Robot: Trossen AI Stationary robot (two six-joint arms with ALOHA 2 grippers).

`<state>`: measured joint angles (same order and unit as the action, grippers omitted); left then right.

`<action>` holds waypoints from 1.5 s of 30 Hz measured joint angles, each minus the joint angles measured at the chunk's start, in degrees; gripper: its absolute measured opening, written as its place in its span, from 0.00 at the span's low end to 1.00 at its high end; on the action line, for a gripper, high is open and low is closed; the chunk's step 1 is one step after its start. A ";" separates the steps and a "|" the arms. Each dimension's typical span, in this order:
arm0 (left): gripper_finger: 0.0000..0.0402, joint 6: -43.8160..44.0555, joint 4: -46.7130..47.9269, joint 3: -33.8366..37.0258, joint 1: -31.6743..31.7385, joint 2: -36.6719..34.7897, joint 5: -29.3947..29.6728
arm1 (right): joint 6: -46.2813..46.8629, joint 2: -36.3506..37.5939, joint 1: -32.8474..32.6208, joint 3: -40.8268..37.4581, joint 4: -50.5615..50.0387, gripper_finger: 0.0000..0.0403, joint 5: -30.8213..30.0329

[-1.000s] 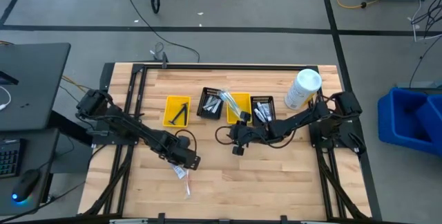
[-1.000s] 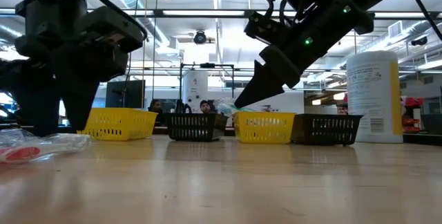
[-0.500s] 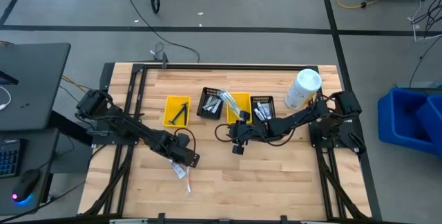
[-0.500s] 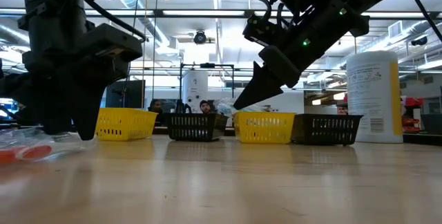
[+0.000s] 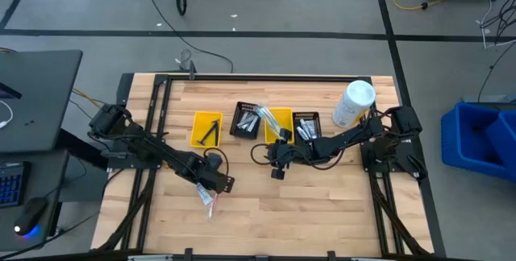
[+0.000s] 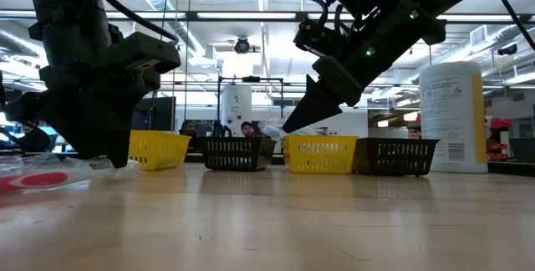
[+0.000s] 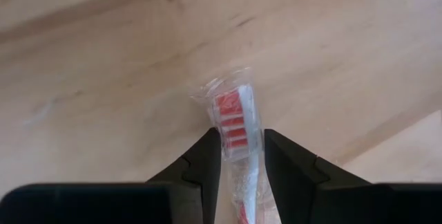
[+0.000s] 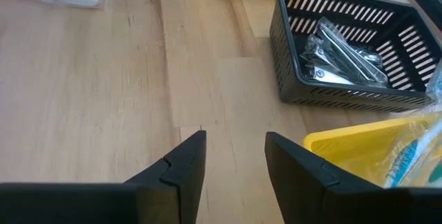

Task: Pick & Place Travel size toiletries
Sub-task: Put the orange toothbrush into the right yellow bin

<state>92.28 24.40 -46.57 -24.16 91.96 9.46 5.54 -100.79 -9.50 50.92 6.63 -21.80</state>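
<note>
Nearest me on the bench (image 5: pixel 322 205), my left gripper (image 7: pixel 238 160) is down low over a clear-wrapped toothbrush (image 7: pixel 235 124) w/ a red-and-white head. In the left wrist view the wrapped head pokes out just past the tips, and the handle runs back between the two fingers (image 7: pixel 200 165). Both fingers sit right beside the wrapper, one each side; I can't tell if they're pressing it or just straddling it. In the high view the same gripper (image 5: pixel 216 182) is at the near-left part of the bench, w/ the packet (image 5: pixel 207 200) trailing out from under it toward the front edge. In the low view the packet (image 6: pixel 38 177) lies flat on the wood beside the gripper (image 6: pixel 100 150).

Mid-bench, my right gripper (image 5: pixel 276 155) hangs above the wood, just in front of the bin row. Its fingers (image 8: pixel 181 162) are spread apart w/ nothing between, only bare bench.

Farther back is the row: yellow bin (image 5: pixel 206 129) w/ a dark item in it, black bin (image 5: pixel 245 121) holding clear-wrapped items (image 8: pixel 338 51), 2nd yellow bin (image 5: pixel 278 121) w/ a wrapped blue-tinted piece, then another black bin (image 5: pixel 306 125) w/ small white tubes. Past that, at the far right corner, a big white bottle (image 5: pixel 353 103) stands upright.
</note>
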 joint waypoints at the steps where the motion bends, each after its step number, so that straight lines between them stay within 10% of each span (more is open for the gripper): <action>1: 0.28 -0.16 0.04 0.00 0.04 0.00 0.53 | 0.00 0.00 0.00 0.00 0.00 0.40 0.00; 45: 0.28 -46.29 -36.37 -0.46 8.83 -0.03 21.79 | 23.78 -0.04 -1.18 -0.07 14.38 0.55 11.26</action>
<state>45.99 -11.96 -47.03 -15.33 91.94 31.25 29.32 -100.84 -10.68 50.85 21.02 -10.55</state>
